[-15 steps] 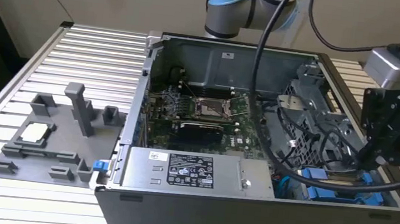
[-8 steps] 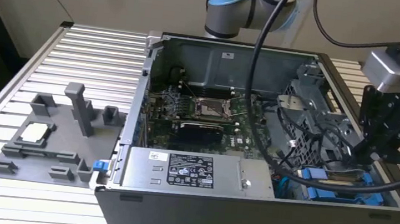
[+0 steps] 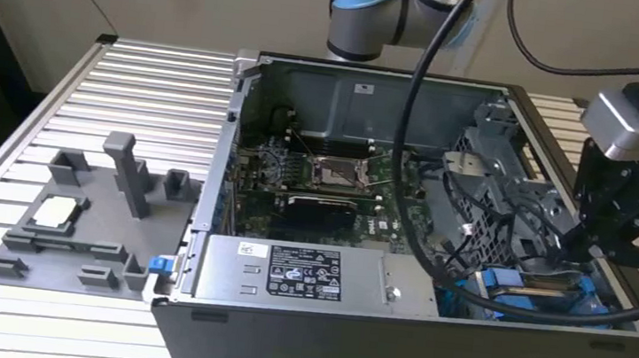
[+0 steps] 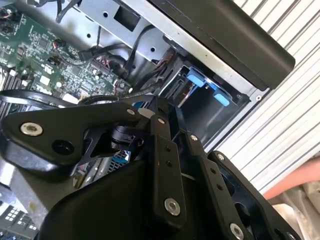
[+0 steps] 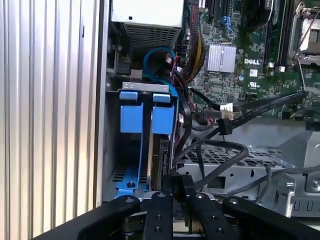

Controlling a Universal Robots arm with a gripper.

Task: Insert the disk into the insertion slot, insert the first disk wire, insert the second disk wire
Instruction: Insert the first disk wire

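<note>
The silver-grey hard drive in its bright blue plastic carrier (image 5: 161, 120) sits inside the dark grey sheet-metal drive bay (image 5: 111, 165) in a corner of the open computer case (image 3: 397, 348), so that step looks done. The black pincer (image 5: 178, 192) pinches a small black cable plug (image 5: 178, 181) just beside the drive; the wiring seems unfinished.

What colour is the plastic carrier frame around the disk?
Bright blue. The carrier frame shows best in the first wrist view.

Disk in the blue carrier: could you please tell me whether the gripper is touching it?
Cannot tell. In the first wrist view the gripper sits by the disk, but its black fingers hide the spot where they would meet, so neither contact nor gap shows.
</note>
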